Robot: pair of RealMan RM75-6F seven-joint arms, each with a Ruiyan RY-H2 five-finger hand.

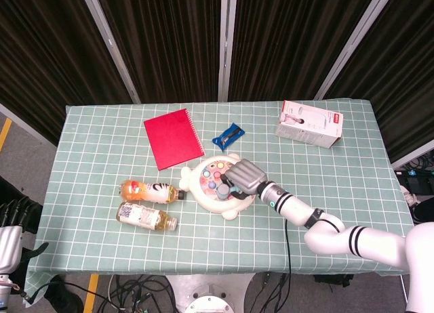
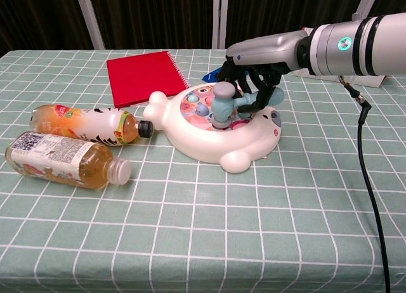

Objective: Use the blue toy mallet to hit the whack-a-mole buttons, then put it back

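1. Right hand [image 2: 257, 68] reaches in from the robot's right, above the whack-a-mole toy [image 2: 212, 131]. Fingers are curled around the handle of the blue toy mallet [image 2: 231, 104]; the hand is clamped on it.
2. Mallet location: over the toy's round button field, head low. In the chest view the head's lower face looks down on, or just above, a button toward the near-right of the field; contact cannot be confirmed.
3. Key relation: the handle's long axis runs roughly level, from the hand leftward to the head. The head's own axis stands near upright, striking face down. The remaining buttons [image 2: 202, 109] lie left of and beyond the head, so the next strike likely calls for a lift and a short shift to the robot's left.
4. Mallet looks: pale blue handle, grey-blue barrel head, smooth plastic, light by appearance.
5. Toy looks: white rounded body with paw-like lobes, pink top, pastel buttons. It sits flat on the checked green bench [image 2: 190, 229].
6. Left hand [image 1: 10, 218]: its silver-white body and dark fingers show at the head view's left edge, well apart from the toy; whether its fingers are apart or together cannot be told. The right hand is clearly the working one.
7. Judgement: hitting stage under way; return of the mallet not yet done.
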